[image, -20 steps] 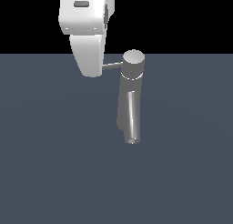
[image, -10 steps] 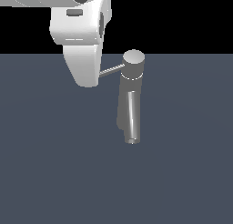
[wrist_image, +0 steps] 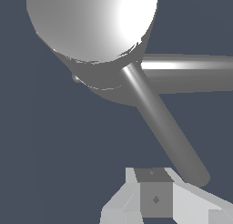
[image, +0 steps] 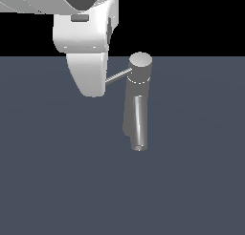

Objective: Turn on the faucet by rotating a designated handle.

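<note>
Handle (wrist_image: 164, 132) runs out from the faucet (image: 139, 102) cap, tip just beside the fingers (wrist_image: 154, 198); finger spread can't be told.

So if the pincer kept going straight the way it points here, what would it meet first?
Probably the thin grey metal handle rod: in the wrist view its free end lies just beyond the pincer. Behind it is the round flat-topped faucet cap. Depth is unclear, so it could narrowly miss the rod.

handle's (image: 118, 76) outer end hidden behind white arm (image: 88, 62), pincer (wrist_image: 157, 198) cut off by wrist view's edge
</note>
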Robot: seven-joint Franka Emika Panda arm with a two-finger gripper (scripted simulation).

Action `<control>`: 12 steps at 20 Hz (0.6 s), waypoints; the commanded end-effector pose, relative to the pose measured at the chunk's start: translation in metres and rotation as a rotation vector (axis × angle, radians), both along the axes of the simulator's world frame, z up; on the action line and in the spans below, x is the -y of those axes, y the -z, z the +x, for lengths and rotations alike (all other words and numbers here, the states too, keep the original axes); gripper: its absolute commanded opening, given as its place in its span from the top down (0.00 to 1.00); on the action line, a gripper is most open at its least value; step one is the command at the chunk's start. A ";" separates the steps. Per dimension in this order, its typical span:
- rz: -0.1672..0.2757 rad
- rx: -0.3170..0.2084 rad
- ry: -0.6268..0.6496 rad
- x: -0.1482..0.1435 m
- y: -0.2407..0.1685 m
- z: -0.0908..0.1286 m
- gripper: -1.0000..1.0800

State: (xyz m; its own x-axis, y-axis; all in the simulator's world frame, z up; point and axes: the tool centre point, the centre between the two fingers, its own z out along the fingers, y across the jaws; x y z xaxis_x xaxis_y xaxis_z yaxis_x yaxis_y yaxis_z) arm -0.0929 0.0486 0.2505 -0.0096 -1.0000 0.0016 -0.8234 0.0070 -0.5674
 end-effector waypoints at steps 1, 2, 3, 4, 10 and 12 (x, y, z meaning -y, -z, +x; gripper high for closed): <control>0.001 -0.004 0.022 0.013 0.004 -0.005 1.00; 0.001 -0.004 0.022 0.014 0.004 -0.006 1.00; 0.001 -0.004 0.022 0.015 0.005 -0.007 1.00; 0.001 -0.004 0.022 0.016 0.006 -0.008 1.00; 0.001 -0.005 0.023 0.023 0.011 -0.016 1.00; 0.001 -0.006 0.024 0.025 0.013 -0.018 1.00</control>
